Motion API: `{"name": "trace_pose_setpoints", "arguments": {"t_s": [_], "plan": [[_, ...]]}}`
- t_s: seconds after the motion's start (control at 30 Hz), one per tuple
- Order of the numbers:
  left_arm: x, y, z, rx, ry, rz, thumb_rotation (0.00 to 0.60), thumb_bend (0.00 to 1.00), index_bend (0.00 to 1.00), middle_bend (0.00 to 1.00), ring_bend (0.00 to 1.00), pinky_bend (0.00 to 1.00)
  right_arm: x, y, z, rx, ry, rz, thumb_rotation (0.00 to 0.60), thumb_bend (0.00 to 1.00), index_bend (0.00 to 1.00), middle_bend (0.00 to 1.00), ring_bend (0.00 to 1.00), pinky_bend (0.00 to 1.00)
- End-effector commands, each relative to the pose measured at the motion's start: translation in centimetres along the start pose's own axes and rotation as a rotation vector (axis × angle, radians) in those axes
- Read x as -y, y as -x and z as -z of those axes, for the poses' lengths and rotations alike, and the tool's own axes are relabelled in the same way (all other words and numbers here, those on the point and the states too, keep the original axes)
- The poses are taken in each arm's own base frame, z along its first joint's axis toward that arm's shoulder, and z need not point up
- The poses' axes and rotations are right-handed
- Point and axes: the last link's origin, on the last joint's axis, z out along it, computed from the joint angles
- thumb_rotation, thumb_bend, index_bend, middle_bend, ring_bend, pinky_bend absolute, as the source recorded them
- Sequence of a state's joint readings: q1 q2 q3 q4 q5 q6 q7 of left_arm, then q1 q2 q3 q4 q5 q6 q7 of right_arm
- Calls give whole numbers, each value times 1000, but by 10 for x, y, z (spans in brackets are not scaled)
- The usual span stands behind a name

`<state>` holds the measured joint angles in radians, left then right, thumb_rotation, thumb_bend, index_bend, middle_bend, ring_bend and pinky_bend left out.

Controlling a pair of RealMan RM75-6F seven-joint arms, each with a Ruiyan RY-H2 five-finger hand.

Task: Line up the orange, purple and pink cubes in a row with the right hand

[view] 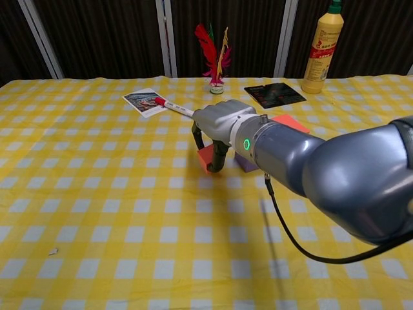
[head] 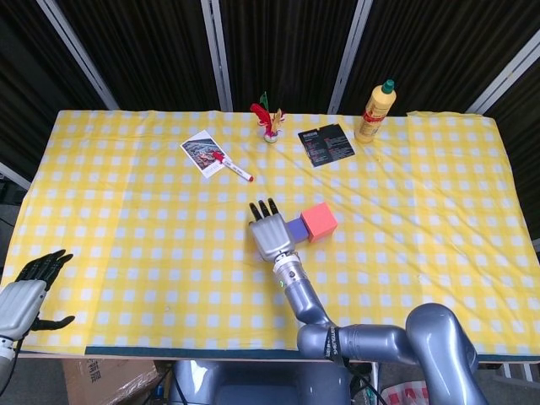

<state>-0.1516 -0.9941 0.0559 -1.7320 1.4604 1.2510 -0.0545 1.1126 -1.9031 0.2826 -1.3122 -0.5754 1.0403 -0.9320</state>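
Chest view: we see the right hand point(view: 222, 129) gripping the small orange cube point(view: 206, 157) from above, just beside the purple cube point(view: 245, 163) and pink cube point(view: 289, 123), likely to extend their row.

- The right robot hand point(view: 221, 124) has a smooth, satin grey shell that looks like metal.
- The counter point(head: 126, 219) wears a creased checked cloth.
- The orange cube point(view: 206, 158) looks matt.
- The bottle point(view: 322, 46) is glossy plastic.
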Motion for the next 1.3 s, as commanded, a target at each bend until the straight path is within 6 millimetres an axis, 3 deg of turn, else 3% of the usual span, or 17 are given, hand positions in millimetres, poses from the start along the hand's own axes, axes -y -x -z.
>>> {"name": "trace_pose_setpoints", "arguments": {"t_s": [0.03, 1.07, 1.3], "plan": [[0, 0, 0, 1, 1, 0, 600, 21, 0, 0, 0, 33, -4, 0, -1, 4, 8, 5, 600, 434, 526, 76, 0, 36], [-1, 1, 0, -1, 1, -3, 600, 21, 0, 0, 0, 33, -25, 4, 5, 60, 66, 23, 600, 433, 523, 76, 0, 36], [-1, 1, 0, 0, 1, -4, 600, 21, 0, 0, 0, 33, -24, 6, 6, 65, 73, 19, 600, 433, 422, 76, 0, 36]]}}
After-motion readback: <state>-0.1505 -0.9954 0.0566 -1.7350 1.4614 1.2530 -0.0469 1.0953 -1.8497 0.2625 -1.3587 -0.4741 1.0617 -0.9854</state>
